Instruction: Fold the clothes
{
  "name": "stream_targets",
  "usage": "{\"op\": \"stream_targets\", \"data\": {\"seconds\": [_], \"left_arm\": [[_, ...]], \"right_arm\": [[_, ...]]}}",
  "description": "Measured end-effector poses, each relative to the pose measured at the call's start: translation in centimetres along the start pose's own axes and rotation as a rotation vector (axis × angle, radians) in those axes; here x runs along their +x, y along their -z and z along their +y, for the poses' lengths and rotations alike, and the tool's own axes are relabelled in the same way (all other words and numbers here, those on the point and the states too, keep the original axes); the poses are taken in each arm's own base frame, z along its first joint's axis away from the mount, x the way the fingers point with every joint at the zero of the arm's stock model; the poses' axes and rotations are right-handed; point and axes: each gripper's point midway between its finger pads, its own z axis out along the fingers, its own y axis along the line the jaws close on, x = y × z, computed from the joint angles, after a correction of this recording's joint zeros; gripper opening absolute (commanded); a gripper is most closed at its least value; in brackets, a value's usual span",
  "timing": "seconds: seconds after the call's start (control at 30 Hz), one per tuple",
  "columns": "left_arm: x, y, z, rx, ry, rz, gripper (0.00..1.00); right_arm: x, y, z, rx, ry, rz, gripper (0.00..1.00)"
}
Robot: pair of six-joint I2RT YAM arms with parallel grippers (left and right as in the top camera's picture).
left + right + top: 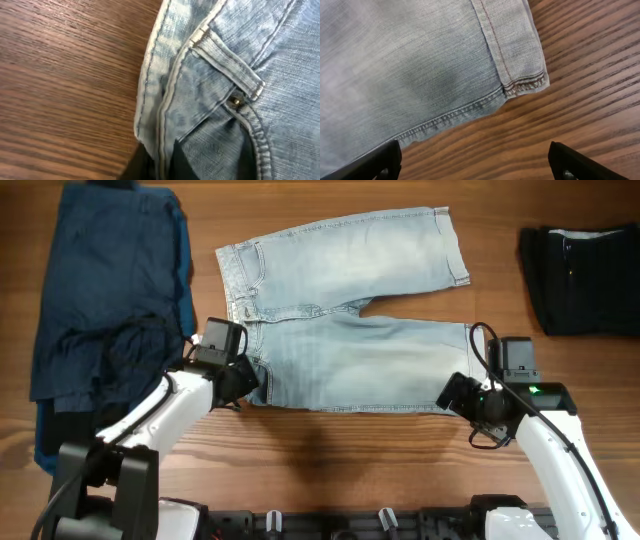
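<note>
Pale blue denim shorts (350, 310) lie spread flat in the middle of the table, waistband to the left and cuffed legs to the right. My left gripper (248, 383) is at the near end of the waistband. In the left wrist view its fingers (162, 167) are closed on the waistband edge of the shorts (225, 75), beside a belt loop and a rivet. My right gripper (458, 395) is at the near leg's cuff corner. In the right wrist view it is open wide (477, 162) over bare wood, just short of the hem of the shorts (410, 65).
A heap of dark blue garments (110, 290) lies at the left of the wooden table (330, 450). A folded dark navy garment (585, 275) lies at the far right. The table's front edge runs by the bases of both arms.
</note>
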Motion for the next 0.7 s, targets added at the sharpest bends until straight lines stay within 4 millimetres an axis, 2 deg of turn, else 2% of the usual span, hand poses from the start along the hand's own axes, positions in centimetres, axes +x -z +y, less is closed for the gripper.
{"op": "stream_targets", "data": {"seconds": [0.2, 0.37, 0.43, 0.5, 0.63, 0.7], "left_arm": [[-0.3, 0.3, 0.3, 0.009, 0.044, 0.001, 0.04], [-2.5, 1.7, 2.0, 0.022, 0.137, -0.056, 0.04], [-3.6, 2.1, 3.2, 0.019, 0.187, -0.082, 0.04], [-3.8, 2.2, 3.6, 0.014, 0.202, -0.083, 0.04], [-3.8, 2.2, 3.7, 0.013, 0.205, -0.083, 0.04], [-3.5, 2.1, 3.8, 0.007, 0.206, -0.073, 0.04]], "right_arm": [[-1.0, -0.8, 0.6, -0.011, -0.002, -0.02, 0.86], [-2.2, -2.9, 1.1, -0.007, -0.003, -0.013, 0.82], [-2.1, -4.0, 1.0, 0.01, -0.004, 0.014, 0.78], [-1.8, -4.6, 0.8, 0.025, -0.007, 0.039, 0.75], [-1.0, -4.9, 0.8, 0.021, -0.014, 0.079, 0.76], [0.1, -4.7, 0.8, 0.012, -0.047, 0.132, 0.77]]}}
